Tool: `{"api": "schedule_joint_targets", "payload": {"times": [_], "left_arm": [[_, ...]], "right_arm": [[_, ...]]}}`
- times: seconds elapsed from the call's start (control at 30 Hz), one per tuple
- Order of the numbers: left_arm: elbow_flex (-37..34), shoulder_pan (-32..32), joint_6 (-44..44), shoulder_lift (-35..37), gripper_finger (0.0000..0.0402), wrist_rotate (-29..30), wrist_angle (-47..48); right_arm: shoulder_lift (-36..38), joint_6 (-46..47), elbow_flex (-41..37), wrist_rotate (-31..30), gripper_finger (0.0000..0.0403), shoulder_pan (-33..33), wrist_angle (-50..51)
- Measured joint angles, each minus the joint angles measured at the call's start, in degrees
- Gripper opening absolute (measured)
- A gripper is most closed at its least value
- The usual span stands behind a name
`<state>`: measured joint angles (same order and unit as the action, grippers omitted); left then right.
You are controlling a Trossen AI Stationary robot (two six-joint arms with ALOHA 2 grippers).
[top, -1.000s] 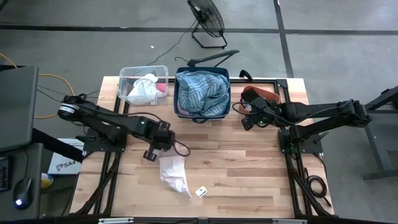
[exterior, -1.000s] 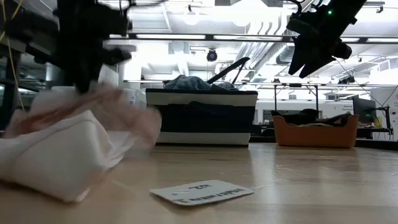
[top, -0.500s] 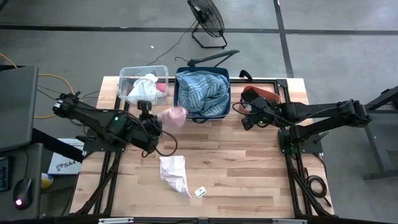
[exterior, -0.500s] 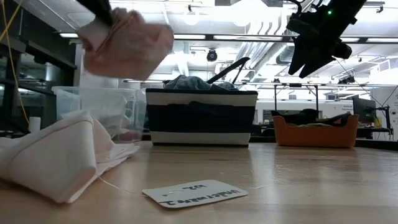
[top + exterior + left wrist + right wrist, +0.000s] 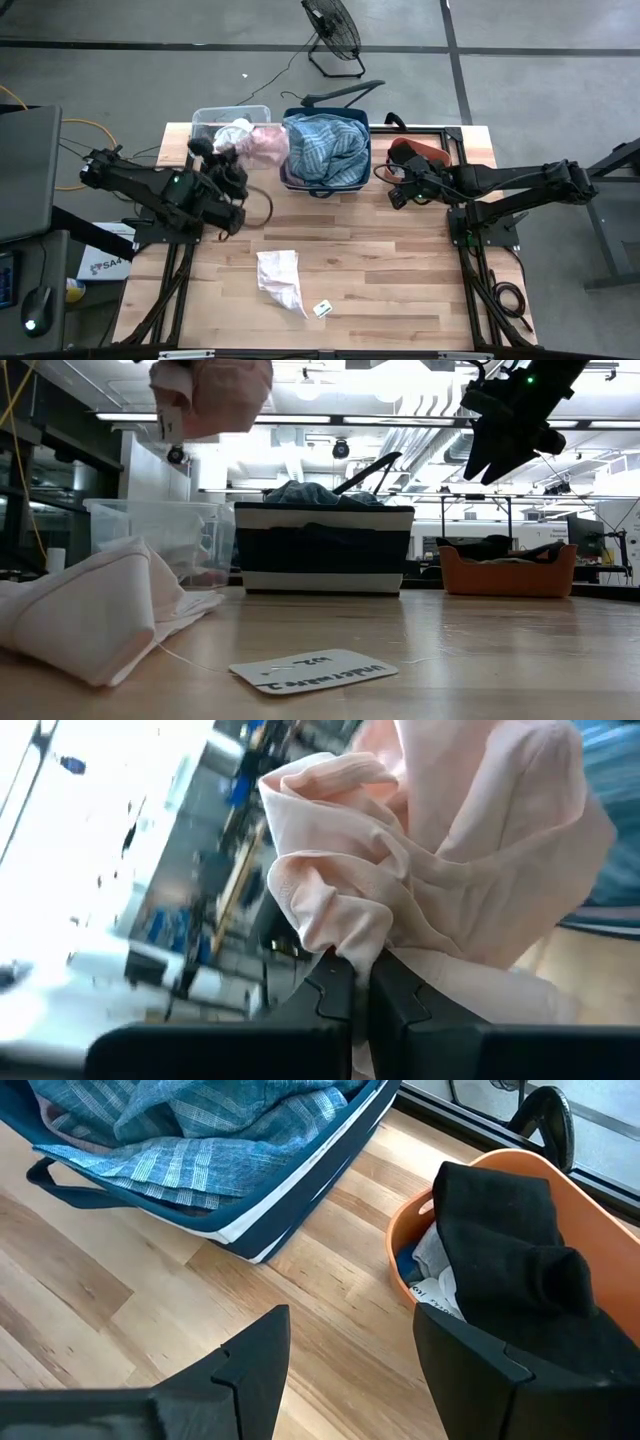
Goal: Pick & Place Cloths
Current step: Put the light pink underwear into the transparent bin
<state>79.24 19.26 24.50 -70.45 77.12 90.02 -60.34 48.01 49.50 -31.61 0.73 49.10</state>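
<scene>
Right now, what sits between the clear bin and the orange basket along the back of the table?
The navy basket heaped with the teal plaid cloth stands between the clear bin and the orange basket, as the high view shows.

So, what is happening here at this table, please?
The left gripper is shut on a pink cloth and holds it up above the clear plastic bin. A white cloth lies on the table beside a small paper tag. The navy basket holds a blue plaid cloth. The right gripper waits open near the orange basket.
</scene>
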Motion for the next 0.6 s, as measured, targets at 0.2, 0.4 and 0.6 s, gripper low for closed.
{"api": "schedule_joint_targets", "payload": {"times": [0.2,0.4,0.6], "left_arm": [[0.0,-11.8,1.9,3.4,0.0002,0.0,0.0],[0.0,-26.4,2.7,4.7,0.0002,-4.0,0.0],[-0.3,-39.6,-1.3,4.5,0.0002,-12.0,-3.5]], "right_arm": [[0.0,0.0,0.0,0.0,0.0205,0.0,0.0],[0.0,0.0,0.0,0.0,0.0205,0.0,0.0],[0.0,0.0,0.0,0.0,0.0205,0.0,0.0]]}}
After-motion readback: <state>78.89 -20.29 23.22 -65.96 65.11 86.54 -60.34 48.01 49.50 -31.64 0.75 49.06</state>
